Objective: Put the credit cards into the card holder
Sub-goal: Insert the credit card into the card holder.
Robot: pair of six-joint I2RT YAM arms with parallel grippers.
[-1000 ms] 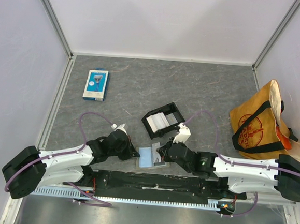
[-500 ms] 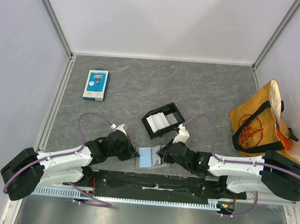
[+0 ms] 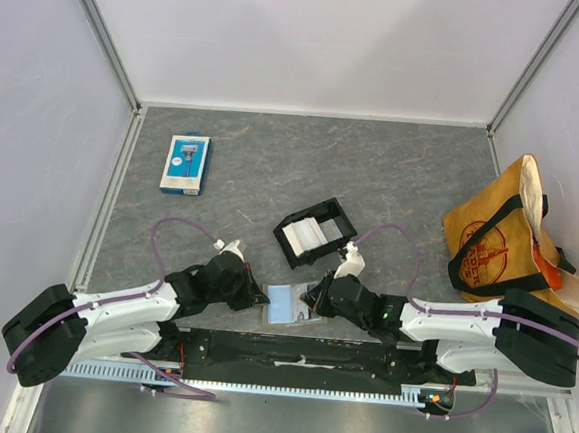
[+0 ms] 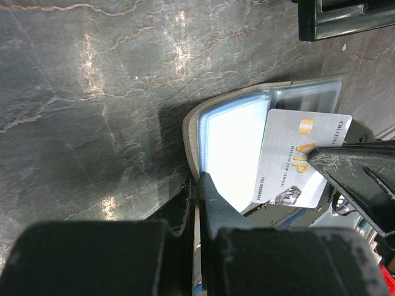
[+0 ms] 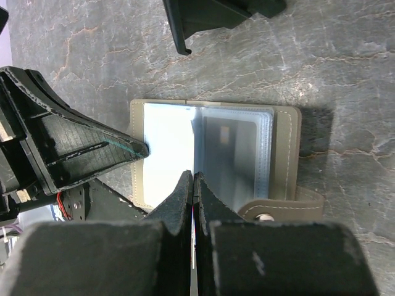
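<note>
My right fingers (image 4: 355, 176) pinch a silver VIP card (image 4: 295, 154) over the open card holder (image 5: 285, 154). My left fingers (image 5: 80, 148), pressed together, touch its left page.

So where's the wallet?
Top view: the wallet lies open at the near edge, between the left end effector and right end effector, this side of the black tray.

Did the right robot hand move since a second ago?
Yes. The right gripper lowered toward the card holder, judged against the unmoved black tray.
</note>
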